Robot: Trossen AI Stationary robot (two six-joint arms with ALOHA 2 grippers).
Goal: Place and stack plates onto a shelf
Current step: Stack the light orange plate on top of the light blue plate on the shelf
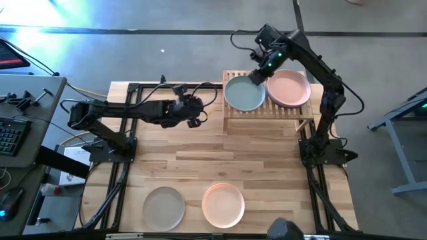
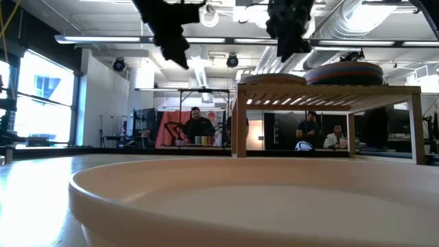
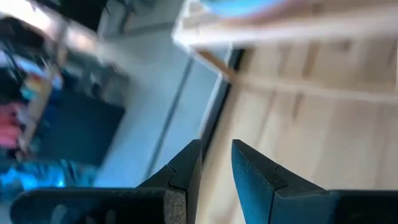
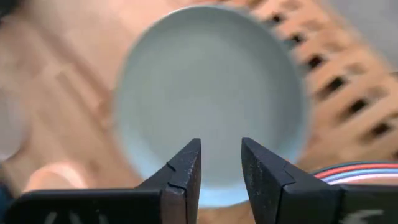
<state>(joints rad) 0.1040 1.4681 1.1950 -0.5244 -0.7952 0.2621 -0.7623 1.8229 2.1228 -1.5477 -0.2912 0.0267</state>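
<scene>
The shelf (image 1: 267, 110) of light wooden slats stands at the table's far right. A pale grey-blue plate (image 1: 244, 94) lies flat on its left half. A stack of plates with a pink one (image 1: 289, 89) on top rests on its right half. My right gripper (image 1: 256, 78) hovers open over the grey-blue plate's far right rim (image 4: 211, 93), with nothing between its fingers (image 4: 186, 168). My left gripper (image 1: 197, 111) hangs open above the table, left of the shelf, and holds nothing (image 3: 216, 163). A beige-grey plate (image 1: 163, 207) and a peach plate (image 1: 223, 205) lie flat by the near edge.
In the low view a pale plate (image 2: 240, 199) fills the foreground, and the shelf (image 2: 329, 92) with its stack (image 2: 343, 72) stands behind it. Bare tabletop (image 1: 220, 157) lies between the shelf and the near plates. A desk with a keyboard (image 1: 10, 133) stands off the table's left.
</scene>
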